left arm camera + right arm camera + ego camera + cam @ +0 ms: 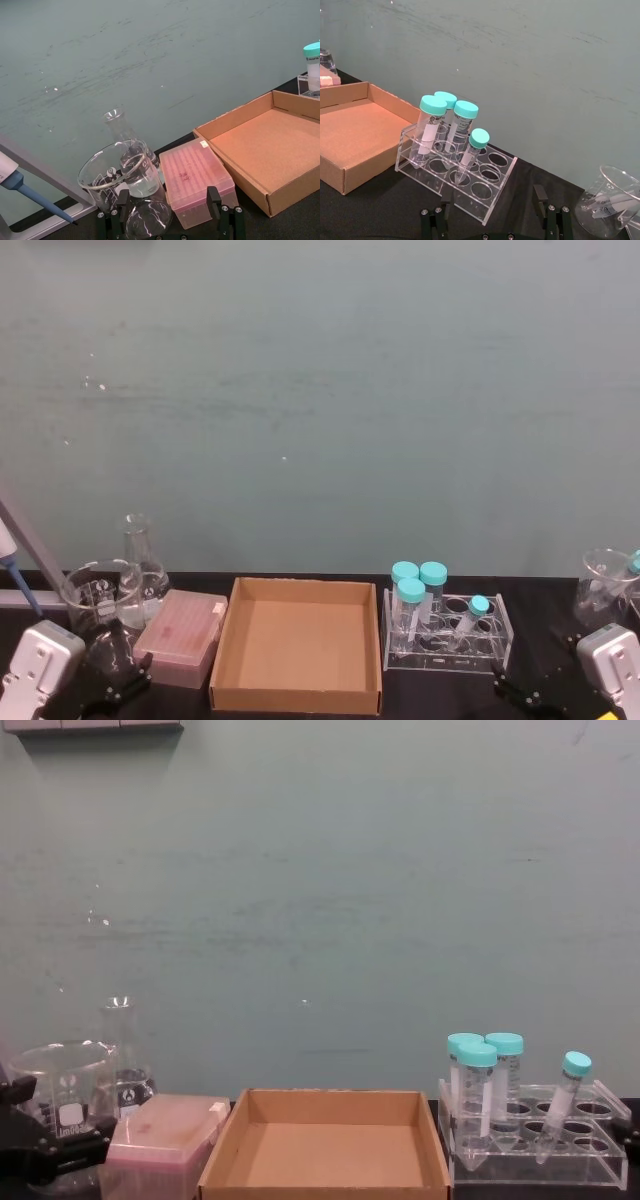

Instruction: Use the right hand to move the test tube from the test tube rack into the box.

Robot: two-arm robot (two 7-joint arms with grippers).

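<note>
Beyond the right gripper (492,212), fingers spread and empty, slim test tube (470,155) tilted in the rack (447,187), untouched

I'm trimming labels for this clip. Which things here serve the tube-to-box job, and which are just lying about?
In the job: right gripper, open; slim test tube, leaning in the test tube rack; empty cardboard box.
Lying about: three wider tubes in the rack, pink box, beakers, flask, pipette, parked left gripper.
</note>
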